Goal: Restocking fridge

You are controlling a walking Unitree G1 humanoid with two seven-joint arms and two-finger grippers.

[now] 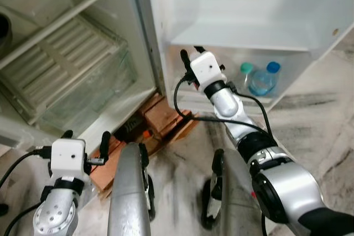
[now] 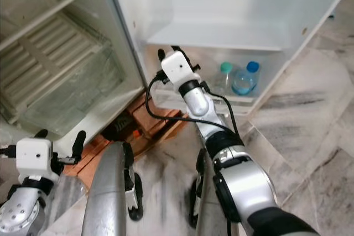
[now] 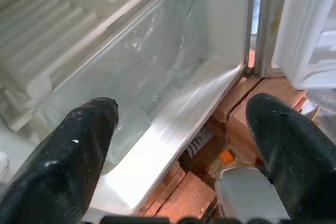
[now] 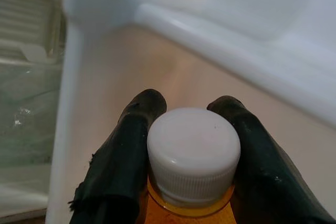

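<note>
A bottle of orange liquid with a white cap (image 4: 193, 150) sits between the black fingers of my right gripper (image 4: 188, 102), which is shut on its neck. That gripper (image 1: 191, 53) reaches into the lower shelf of the open fridge door (image 1: 243, 40), left of two water bottles, one teal-capped (image 1: 245, 69) and one blue-capped (image 1: 271, 70). From the eye views the white wrist housing hides the held bottle. My left gripper (image 1: 86, 135) hangs low at the left, open and empty, pointing at the clear crisper drawer (image 3: 147, 66).
The fridge body stands at the left with ribbed white shelves and the crisper drawer (image 1: 83, 92). Red-brown bricks (image 1: 166, 117) prop up the fridge base. My silver legs (image 1: 130, 192) are below, on a marble floor (image 1: 321, 114).
</note>
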